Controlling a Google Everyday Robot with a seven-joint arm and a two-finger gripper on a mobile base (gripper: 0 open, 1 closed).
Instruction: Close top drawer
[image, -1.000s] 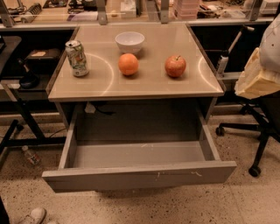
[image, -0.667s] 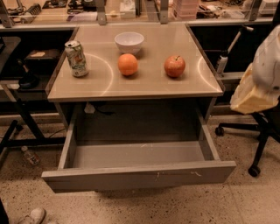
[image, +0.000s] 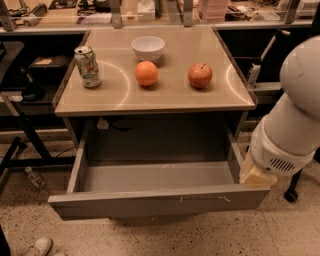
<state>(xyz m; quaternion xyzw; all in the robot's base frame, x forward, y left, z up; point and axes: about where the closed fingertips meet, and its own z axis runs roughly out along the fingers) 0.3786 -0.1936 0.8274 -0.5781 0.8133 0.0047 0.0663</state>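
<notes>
Top drawer (image: 160, 202) gapes wide; gripper (image: 257, 176) sits at its right front corner, open or closed I cannot tell. Best push the front squarely, nearer its middle.

Robotics lab, cluttered workbench (image: 65, 19), tool (image: 257, 176) beside drawer (image: 160, 201) front
</notes>
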